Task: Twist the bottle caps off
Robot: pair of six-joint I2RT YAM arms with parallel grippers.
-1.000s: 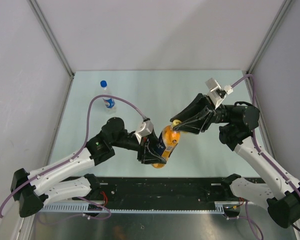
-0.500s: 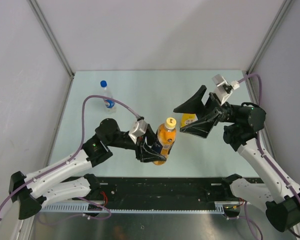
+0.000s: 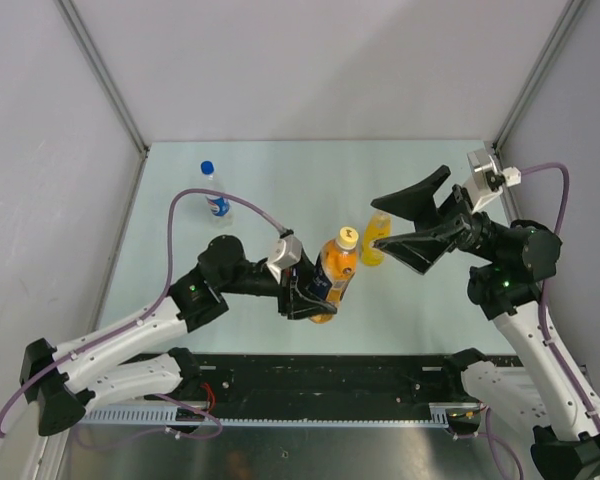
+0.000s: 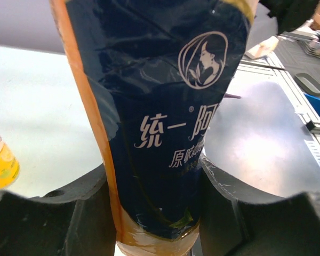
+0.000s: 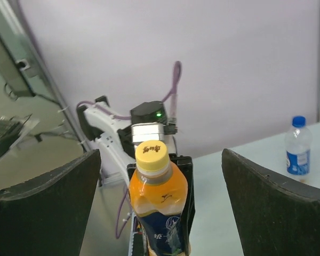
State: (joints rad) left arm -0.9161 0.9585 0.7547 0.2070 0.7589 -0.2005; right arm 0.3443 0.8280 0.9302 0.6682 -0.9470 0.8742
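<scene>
At frame centre our left hand [image 3: 313, 298] clamps the dark-labelled orange plastic bottle [image 3: 335, 273], round yellow cap [image 3: 347, 238] on; our right hand [image 3: 380, 225] hangs right of it, wide open, empty. We fear its swing toppling the tall yellow juice bottle [image 3: 376, 247] beside it.

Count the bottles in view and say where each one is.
3. The water bottle stands at the far left. The orange bottle is clamped in the left gripper near the middle. The yellow bottle stands just right of it. None looks hidden.
</scene>
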